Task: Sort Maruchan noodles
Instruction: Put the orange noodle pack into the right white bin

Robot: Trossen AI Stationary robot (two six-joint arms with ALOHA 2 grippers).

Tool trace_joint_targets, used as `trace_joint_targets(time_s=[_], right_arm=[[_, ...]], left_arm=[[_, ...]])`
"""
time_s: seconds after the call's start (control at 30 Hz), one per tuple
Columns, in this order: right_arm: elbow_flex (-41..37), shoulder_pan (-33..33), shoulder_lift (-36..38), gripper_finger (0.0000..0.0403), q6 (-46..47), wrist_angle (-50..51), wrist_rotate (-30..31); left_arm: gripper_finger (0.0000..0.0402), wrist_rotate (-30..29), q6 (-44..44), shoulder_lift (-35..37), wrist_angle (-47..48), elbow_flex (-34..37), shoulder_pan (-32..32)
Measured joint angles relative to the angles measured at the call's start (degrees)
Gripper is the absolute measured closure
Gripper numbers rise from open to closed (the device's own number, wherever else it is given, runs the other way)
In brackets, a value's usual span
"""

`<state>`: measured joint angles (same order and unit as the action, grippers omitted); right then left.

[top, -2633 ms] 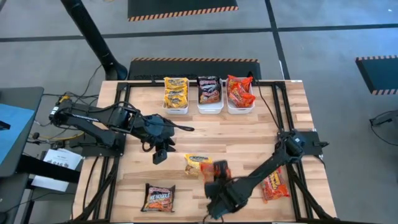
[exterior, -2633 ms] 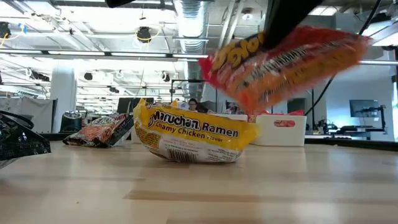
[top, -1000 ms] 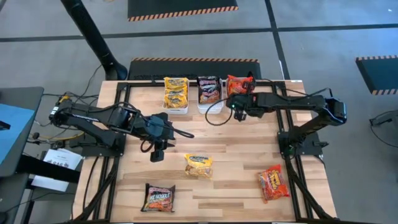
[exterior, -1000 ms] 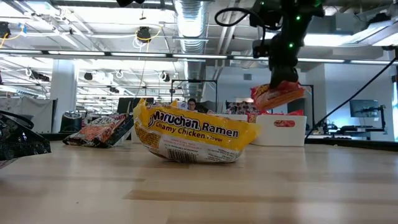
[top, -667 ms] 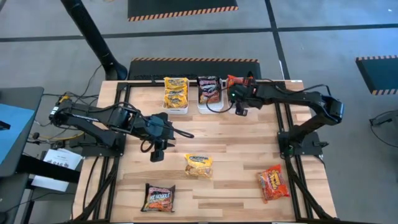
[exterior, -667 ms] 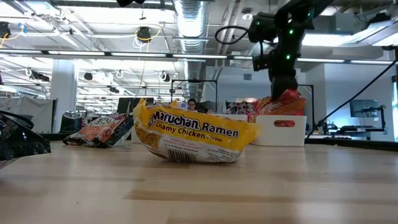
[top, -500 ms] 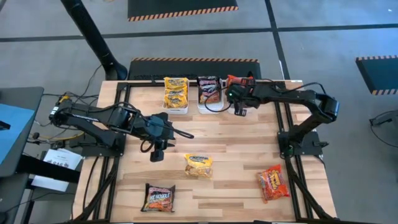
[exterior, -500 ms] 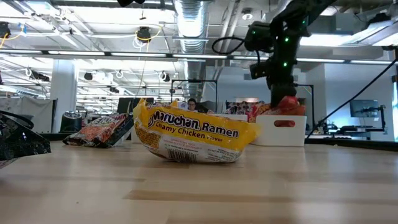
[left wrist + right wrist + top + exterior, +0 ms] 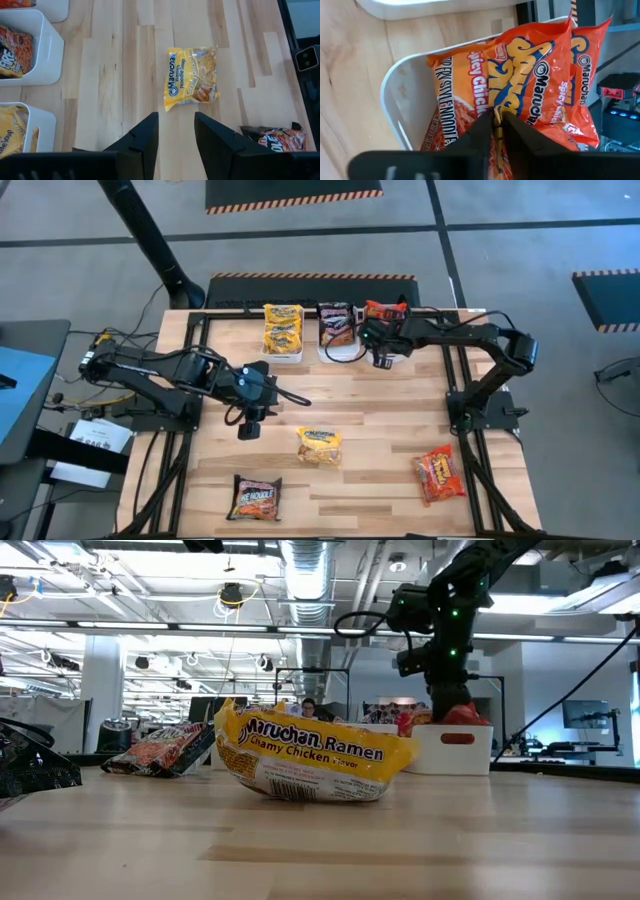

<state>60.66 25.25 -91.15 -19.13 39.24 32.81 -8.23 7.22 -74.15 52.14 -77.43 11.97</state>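
Since a moment ago the right arm has carried its red packet across the table and lowered it into the white bin (image 9: 384,352) at the far right of the row, where the right gripper (image 9: 497,122) now sits down among the packets already there. Its dark fingers (image 9: 481,131) stand narrow, almost together, with a fold of the crinkly orange-red packet (image 9: 520,65) between them; whether they still pinch it or have just let go I cannot tell.

The wooden table (image 9: 400,430), pale planks with visible grain, carries three white rectangular plastic bins along its far edge. The left bin (image 9: 284,352) holds yellow packets (image 9: 283,327), the middle bin (image 9: 338,352) holds dark brown-black ones (image 9: 336,323), and the right one holds the red.

The left arm waits over the left half of the table, its left gripper (image 9: 176,145) hanging above the bare wood with the two fingers set a moderate gap apart and nothing between them.

Three square, glossy packets lie loose on the near half of the table. A yellow creamy-chicken packet (image 9: 319,445) sits near the middle, puffed and wrinkled in the low view (image 9: 312,753). A dark packet (image 9: 255,497) lies toward the near left corner. A red packet (image 9: 440,473) lies tilted near the right edge.
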Motion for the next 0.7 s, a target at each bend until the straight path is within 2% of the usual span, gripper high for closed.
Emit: trace_joint_targets(time_s=[0.33, 0.47, 0.7], right_arm=[[5.7, -2.0, 0.3, 0.0239, 8.9, 12.6, 0.3], [7.8, -3.0, 0.3, 0.0231, 13.5, 17.7, -0.2], [8.3, -2.0, 0.3, 0.0237, 20.6, 22.9, -6.9]], left_arm=[[0.029, 0.0, 0.4, 0.0, 0.0, 0.0, 0.0], [0.029, 0.0, 0.4, 0.0, 0.0, 0.0, 0.0], [0.029, 0.0, 0.5, 0.0, 0.0, 0.0, 0.0]])
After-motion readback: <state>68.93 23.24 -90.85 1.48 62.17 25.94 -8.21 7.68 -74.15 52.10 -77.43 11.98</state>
